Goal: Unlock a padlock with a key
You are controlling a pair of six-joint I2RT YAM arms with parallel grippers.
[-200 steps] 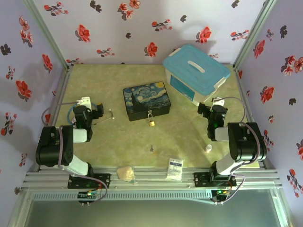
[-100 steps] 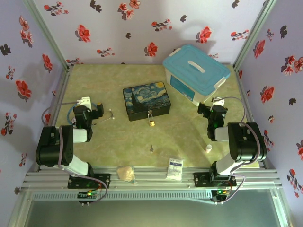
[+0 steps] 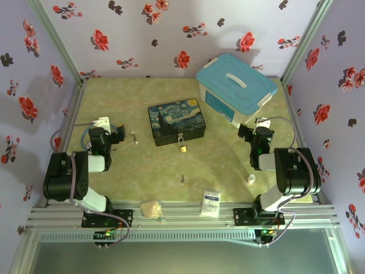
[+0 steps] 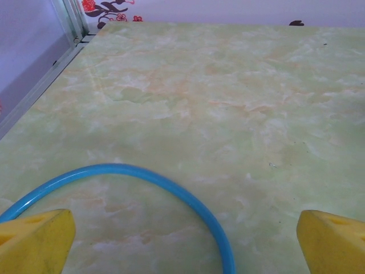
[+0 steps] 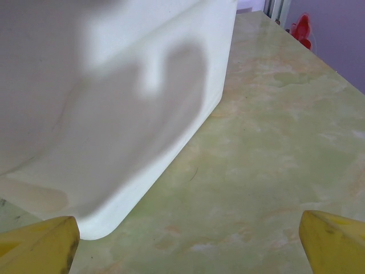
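The small brass padlock (image 3: 182, 148) lies on the table against the front of the painted tin box (image 3: 177, 121), its silver shackle up at the tin's clasp. The tiny dark key (image 3: 182, 179) lies alone on the table nearer the front edge. My left gripper (image 3: 117, 132) rests folded at the left, well away from both. In the left wrist view that gripper (image 4: 182, 246) is open over bare table, with yellow fingertips (image 4: 35, 240) far apart. My right gripper (image 3: 246, 133) rests at the right. The right wrist view shows it (image 5: 182, 245) open, fingertips (image 5: 333, 237) wide apart.
A white storage box with a blue lid (image 3: 236, 84) stands at the back right, and its wall (image 5: 114, 114) is close in front of the right gripper. A blue stethoscope tube (image 4: 171, 185) loops under the left gripper. A white cylinder (image 3: 251, 178), a white packet (image 3: 210, 203) and a tan lump (image 3: 151, 209) lie near the front.
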